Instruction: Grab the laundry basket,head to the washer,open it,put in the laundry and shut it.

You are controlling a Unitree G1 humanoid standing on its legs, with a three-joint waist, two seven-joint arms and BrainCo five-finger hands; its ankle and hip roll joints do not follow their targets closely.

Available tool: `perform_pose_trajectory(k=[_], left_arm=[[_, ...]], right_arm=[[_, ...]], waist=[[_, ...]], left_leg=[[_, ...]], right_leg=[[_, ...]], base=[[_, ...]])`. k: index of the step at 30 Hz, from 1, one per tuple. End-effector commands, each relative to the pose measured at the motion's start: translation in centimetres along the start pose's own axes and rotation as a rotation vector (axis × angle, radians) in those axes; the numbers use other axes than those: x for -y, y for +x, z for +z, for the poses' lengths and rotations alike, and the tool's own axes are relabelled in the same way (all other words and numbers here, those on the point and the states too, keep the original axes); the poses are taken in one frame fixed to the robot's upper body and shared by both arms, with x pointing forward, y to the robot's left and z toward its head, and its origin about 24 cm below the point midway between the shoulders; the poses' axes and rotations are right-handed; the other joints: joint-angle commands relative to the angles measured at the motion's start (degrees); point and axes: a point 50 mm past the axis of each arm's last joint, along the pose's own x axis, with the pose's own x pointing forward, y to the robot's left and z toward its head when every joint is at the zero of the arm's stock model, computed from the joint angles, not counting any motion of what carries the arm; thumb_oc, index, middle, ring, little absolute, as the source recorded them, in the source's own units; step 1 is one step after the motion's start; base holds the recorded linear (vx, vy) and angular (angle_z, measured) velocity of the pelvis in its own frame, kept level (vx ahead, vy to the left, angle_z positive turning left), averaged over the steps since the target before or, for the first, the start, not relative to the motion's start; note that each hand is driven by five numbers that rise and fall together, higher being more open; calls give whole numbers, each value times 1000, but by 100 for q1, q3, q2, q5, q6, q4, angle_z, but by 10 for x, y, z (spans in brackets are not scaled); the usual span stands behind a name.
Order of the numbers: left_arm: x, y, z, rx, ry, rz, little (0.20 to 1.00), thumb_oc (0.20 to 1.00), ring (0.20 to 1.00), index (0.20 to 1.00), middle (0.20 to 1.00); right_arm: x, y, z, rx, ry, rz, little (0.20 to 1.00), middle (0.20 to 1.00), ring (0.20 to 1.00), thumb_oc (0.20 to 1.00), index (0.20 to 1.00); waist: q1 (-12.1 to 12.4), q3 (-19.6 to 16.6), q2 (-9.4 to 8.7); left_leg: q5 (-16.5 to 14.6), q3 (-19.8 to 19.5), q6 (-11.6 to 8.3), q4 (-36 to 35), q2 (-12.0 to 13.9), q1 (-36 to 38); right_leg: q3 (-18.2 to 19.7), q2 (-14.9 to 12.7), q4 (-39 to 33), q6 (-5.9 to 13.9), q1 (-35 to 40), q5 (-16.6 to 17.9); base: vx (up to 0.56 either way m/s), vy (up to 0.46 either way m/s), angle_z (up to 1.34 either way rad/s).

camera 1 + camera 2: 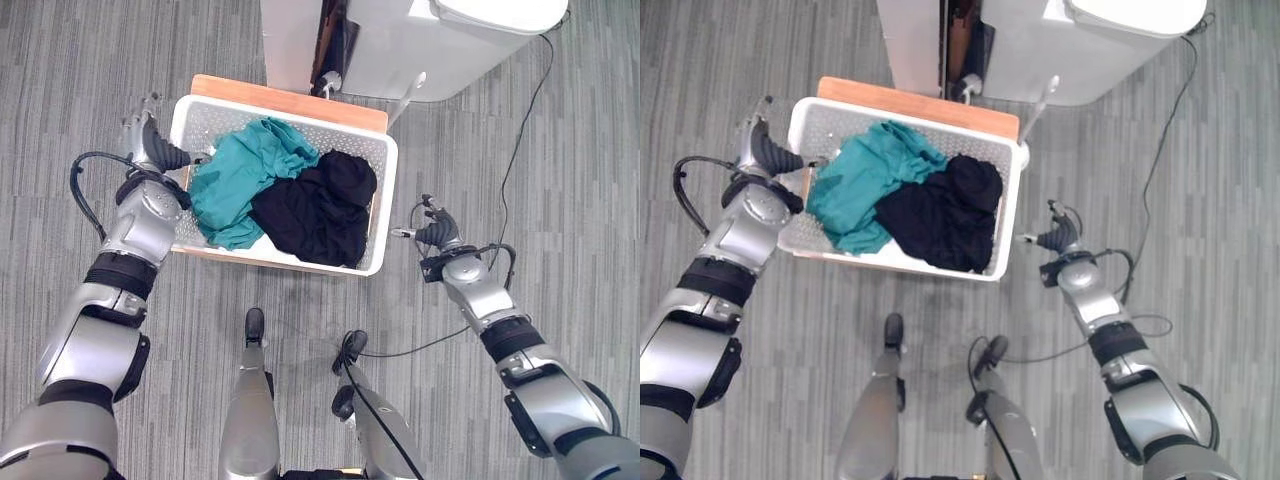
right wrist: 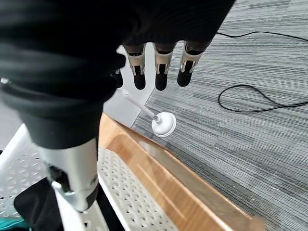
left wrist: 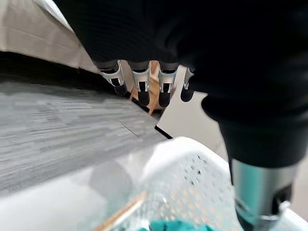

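Basket position first: you have the white perforated laundry basket (image 1: 379, 200) resting on a low wooden platform (image 1: 290, 102) directly ahead of you, on grey striped carpet (image 1: 560, 200). Inside it lie a teal garment (image 1: 240, 180) on your left and a black garment (image 1: 320, 210) on your right, the two touching, with a strip of white cloth showing beneath them at the near wall. Beyond the platform stands the white washer (image 1: 440, 45); you can see a dark gap in its front, just behind the platform's far edge. A black power cord (image 1: 520, 140) runs from the washer across the carpet on your right.

Your left hand (image 1: 150, 140) sits against the basket's left end wall, at its rim; the left wrist view shows its fingers (image 3: 139, 91) extended and relaxed, holding nothing. Your right hand (image 1: 435, 232) is just beside the basket's right end, apart from it, with fingers (image 2: 161, 72) likewise straight and empty in the right wrist view. That view also shows a small white suction-cup fitting (image 2: 162, 124) on a thin stem, just past the platform edge.
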Motion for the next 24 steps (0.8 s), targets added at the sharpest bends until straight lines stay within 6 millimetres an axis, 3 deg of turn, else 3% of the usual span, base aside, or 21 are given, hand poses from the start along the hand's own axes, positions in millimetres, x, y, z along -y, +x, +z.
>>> perform_pose_trajectory(k=[1, 3, 9, 13, 19, 24], left_arm=[[-11, 6, -4, -33, -20, 55, 1000, 1000, 1000, 1000, 1000], [-5, 5, -18, -111, -42, 36, 1000, 1000, 1000, 1000, 1000], [1, 7, -21, -153, -58, 10, 1000, 1000, 1000, 1000, 1000], [10, 7, -10, -151, -147, -23, 1000, 1000, 1000, 1000, 1000], [3, 18, 16, -110, -182, 3, 1000, 1000, 1000, 1000, 1000], [1, 21, 25, -93, -177, 8, 1000, 1000, 1000, 1000, 1000]], right_arm=[[11, 0, 14, 75, 23, -50, 1000, 1000, 1000, 1000, 1000], [9, 0, 20, 95, 28, -46, 1000, 1000, 1000, 1000, 1000], [5, 1, 30, 127, 44, -33, 1000, 1000, 1000, 1000, 1000], [-1, 6, 39, 124, 54, -18, 1000, 1000, 1000, 1000, 1000], [-12, 15, 65, 162, 108, -14, 1000, 1000, 1000, 1000, 1000], [-17, 18, 78, 179, 134, -19, 1000, 1000, 1000, 1000, 1000]], waist=[[84, -161, 108], [83, -107, 84], [76, -80, 33], [108, -46, 42], [117, 9, 24], [112, 25, 18]], left_leg=[[-453, -3, 90, -57, -37, 80], [-450, -8, 100, -51, -38, 68], [-429, -21, 93, -51, -15, 20], [-411, -33, 97, -48, -11, -28], [-367, -49, 86, -64, -16, -161], [-373, -57, 82, -33, -34, -257]], right_leg=[[262, -633, 191, 775, 228, -295], [232, -611, 199, 785, 212, -277], [192, -585, 178, 806, 183, -250], [166, -562, 171, 809, 146, -231], [125, -537, 127, 818, 66, -195], [110, -539, 109, 832, 29, -166]], base=[[0, 0, 0], [0, 0, 0], [5, -2, 0], [26, -6, 4], [20, -6, 3], [26, 2, 2]])
